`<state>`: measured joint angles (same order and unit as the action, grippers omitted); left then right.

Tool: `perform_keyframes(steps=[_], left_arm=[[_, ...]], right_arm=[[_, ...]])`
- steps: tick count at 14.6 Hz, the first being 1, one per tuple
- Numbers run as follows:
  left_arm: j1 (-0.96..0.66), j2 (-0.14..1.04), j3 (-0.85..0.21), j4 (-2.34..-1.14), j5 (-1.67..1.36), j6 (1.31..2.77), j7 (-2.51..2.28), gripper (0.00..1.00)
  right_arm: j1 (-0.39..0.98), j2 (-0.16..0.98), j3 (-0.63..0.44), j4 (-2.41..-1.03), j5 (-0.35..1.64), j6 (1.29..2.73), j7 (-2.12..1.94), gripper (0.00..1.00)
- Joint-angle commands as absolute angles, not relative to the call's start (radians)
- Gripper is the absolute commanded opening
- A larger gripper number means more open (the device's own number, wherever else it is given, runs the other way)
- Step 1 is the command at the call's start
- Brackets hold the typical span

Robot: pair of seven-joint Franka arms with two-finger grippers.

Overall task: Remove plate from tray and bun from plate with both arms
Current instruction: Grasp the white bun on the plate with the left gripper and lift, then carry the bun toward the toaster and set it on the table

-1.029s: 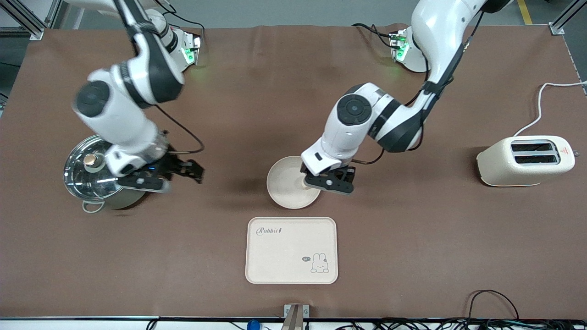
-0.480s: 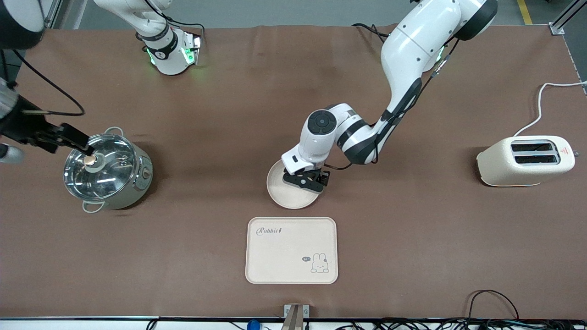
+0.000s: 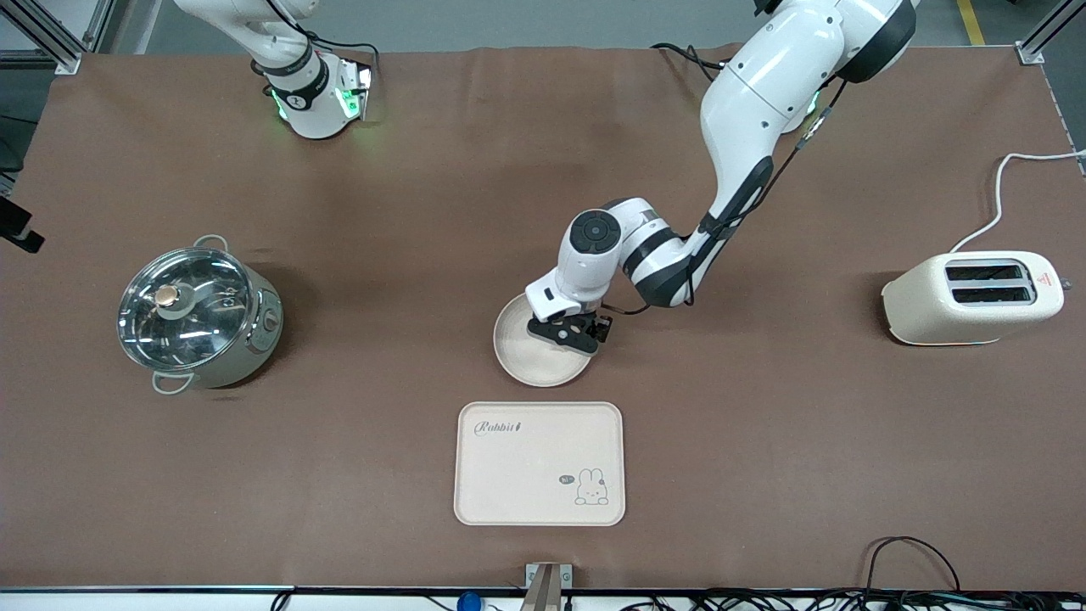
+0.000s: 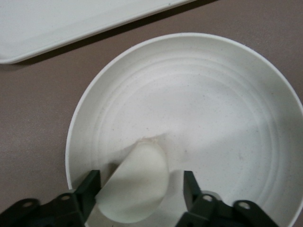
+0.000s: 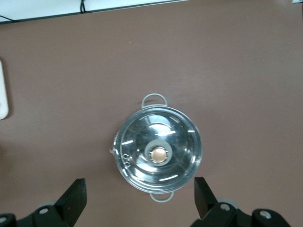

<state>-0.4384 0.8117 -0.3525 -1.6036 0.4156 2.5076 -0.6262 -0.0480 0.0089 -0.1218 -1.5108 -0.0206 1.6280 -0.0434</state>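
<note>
Jaws apart on both arms: the left gripper has its two black fingers set either side of the bun, one finger at the bun's edge and a sliver of gap showing at the other, so whether it grips cannot be told; the right gripper hangs spread wide, holding nothing.

The bun, a pale half-moon of dough, lies in the plate, close to the rim on the side toward the robots' bases. In the front view the left gripper covers it entirely. The round cream plate sits flat on the brown table, near the middle.

Taking the plate as landmark: the rectangular tray with its rabbit drawing lies just beside it, nearer to the front camera, the two not touching; a corner of that tray also shows in the left wrist view. The steel pot with its glass lid stands well apart from the plate, toward the right arm's end of the table. The cream toaster stands well apart toward the left arm's end, its white cord trailing off the table edge.

The right gripper is high over the pot, looking straight down on the lid's brass knob.
</note>
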Motion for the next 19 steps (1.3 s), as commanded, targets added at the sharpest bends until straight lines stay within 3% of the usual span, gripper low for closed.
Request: perform_keyframes(steps=[1, 2, 4, 7, 11, 14, 17, 19], left_arm=[[-0.431, 0.788, -0.356, -1.632, 0.439, 2.519, -0.653, 0.31], [-0.430, 0.787, -0.356, -1.629, 0.427, 2.517, -0.658, 0.08], [-0.419, 0.770, -0.356, -1.625, 0.431, 2.499, -0.647, 0.00], [-0.346, 0.678, -0.374, -1.605, 0.401, 2.325, -0.585, 0.00], [-0.003, 0.604, -0.552, -1.615, 0.304, 2.165, -0.392, 0.01], [0.248, 0.614, -0.653, -1.669, 0.305, 2.158, -0.170, 0.01], [0.349, 0.653, -0.657, -1.712, 0.305, 2.209, -0.066, 0.02], [0.367, 0.695, -0.652, -1.715, 0.304, 2.240, -0.077, 0.22]], right_arm=[[-0.020, 0.008, -0.109, -1.503, -0.051, 1.583, -0.029, 1.00], [-0.012, 0.006, -0.107, -1.503, -0.049, 1.569, 0.000, 1.00], [-0.012, 0.002, -0.095, -1.514, -0.043, 1.545, 0.054, 1.00], [-0.020, -0.006, -0.057, -1.545, -0.020, 1.526, 0.055, 1.00], [-0.017, -0.006, -0.054, -1.548, -0.020, 1.520, 0.055, 1.00], [-0.009, 0.002, -0.057, -1.546, -0.020, 1.528, 0.055, 1.00], [-0.006, 0.002, -0.055, -1.546, -0.020, 1.526, 0.054, 1.00], [-0.006, 0.002, -0.055, -1.548, -0.020, 1.529, 0.052, 1.00]])
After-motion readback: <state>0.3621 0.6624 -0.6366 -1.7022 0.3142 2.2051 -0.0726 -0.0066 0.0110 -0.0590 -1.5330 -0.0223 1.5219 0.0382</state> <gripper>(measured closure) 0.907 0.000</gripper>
